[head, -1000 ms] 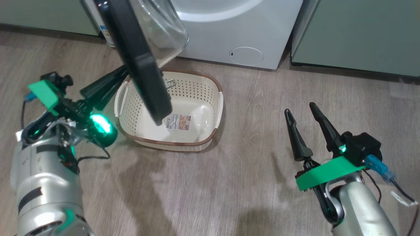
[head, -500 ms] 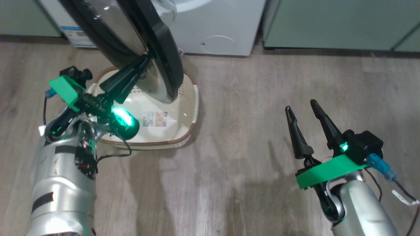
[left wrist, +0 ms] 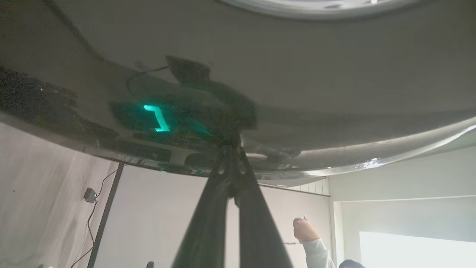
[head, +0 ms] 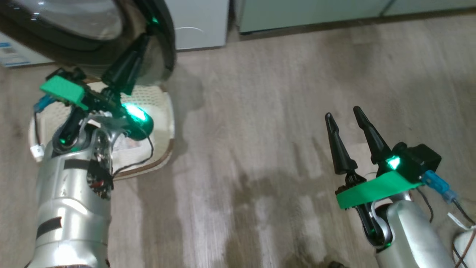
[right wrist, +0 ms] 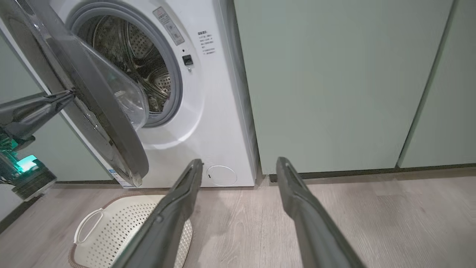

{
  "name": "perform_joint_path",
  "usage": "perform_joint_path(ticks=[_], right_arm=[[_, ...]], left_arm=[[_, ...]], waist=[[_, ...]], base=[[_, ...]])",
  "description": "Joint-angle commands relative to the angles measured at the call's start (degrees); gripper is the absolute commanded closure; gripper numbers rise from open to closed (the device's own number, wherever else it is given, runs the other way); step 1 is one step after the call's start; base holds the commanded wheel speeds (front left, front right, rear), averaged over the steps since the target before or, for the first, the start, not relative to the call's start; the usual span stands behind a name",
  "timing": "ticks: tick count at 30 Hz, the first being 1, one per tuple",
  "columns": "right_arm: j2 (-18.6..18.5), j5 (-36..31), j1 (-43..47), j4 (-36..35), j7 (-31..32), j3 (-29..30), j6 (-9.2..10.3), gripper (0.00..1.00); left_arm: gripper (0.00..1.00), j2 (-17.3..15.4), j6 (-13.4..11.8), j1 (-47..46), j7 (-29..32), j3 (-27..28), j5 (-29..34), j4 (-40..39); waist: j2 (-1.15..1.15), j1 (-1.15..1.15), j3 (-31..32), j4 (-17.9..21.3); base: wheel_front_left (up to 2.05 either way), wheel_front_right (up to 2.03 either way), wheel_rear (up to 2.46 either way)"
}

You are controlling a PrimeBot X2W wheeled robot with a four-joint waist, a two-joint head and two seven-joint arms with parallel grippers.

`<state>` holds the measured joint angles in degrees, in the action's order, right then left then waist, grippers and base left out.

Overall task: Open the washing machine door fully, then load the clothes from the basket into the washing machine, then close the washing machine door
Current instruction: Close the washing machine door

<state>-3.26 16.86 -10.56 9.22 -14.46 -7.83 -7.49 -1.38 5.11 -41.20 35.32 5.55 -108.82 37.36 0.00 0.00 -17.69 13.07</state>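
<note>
Both left tool [left wrist: 231, 149] fingers [left wrist: 208, 219], pressed together, touch the washing machine door [right wrist: 122, 149].

A white washing machine [right wrist: 212, 123] shows a grey gasket [right wrist: 176, 74] and a steel drum [right wrist: 145, 56] dotted with holes. Its door [right wrist: 122, 149] is clear glass ringed in glossy black. Cabinets [right wrist: 327, 82] are pale green, the floor [right wrist: 372, 208] grey-brown wood grain. The basket [right wrist: 122, 223] is cream-white, perforated, brown-rimmed. The left claw [head: 144, 37] and right claw [head: 342, 113] are black, with bright green brackets [head: 61, 89] and silver forearms [head: 70, 208].
</note>
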Motion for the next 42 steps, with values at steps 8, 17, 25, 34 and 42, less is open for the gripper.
perform_joint_path(ticks=[8,17,25,34,42], right_arm=[[0.4,3.2,-0.9,-2.8,-0.5,-1.4,0.0,0.0],[0.4,4.8,0.1,-3.2,-0.5,-1.6,0.0,0.0],[0.4,5.6,0.6,-3.2,-0.5,-2.2,0.0,0.0],[0.4,5.5,0.7,-3.4,-0.5,-1.3,0.0,0.0],[0.4,3.3,0.5,-2.8,-0.5,0.7,0.0,0.0]], left_arm=[[1.0,-3.1,1.5,-7.0,-12.1,7.6,1.4,0.3],[1.0,-5.4,2.2,-12.0,-18.8,11.4,3.3,2.1],[1.0,-5.7,2.4,-16.0,-23.5,12.9,6.1,3.9],[1.0,-4.4,2.4,-12.8,-21.5,12.3,8.6,3.7],[1.0,-2.6,2.4,-4.1,-15.7,9.6,10.1,1.1]], waist=[[0.0,0.0,-2.9,10.2],[0.0,0.0,-4.0,15.3],[0.0,0.0,-3.8,17.7],[0.0,0.0,-2.4,15.7],[0.0,0.0,1.8,9.8]], base=[[0.0,0.0,0.0],[0.0,0.0,0.0],[0.0,0.0,0.0],[0.0,0.0,0.0],[0.0,0.0,0.0]])
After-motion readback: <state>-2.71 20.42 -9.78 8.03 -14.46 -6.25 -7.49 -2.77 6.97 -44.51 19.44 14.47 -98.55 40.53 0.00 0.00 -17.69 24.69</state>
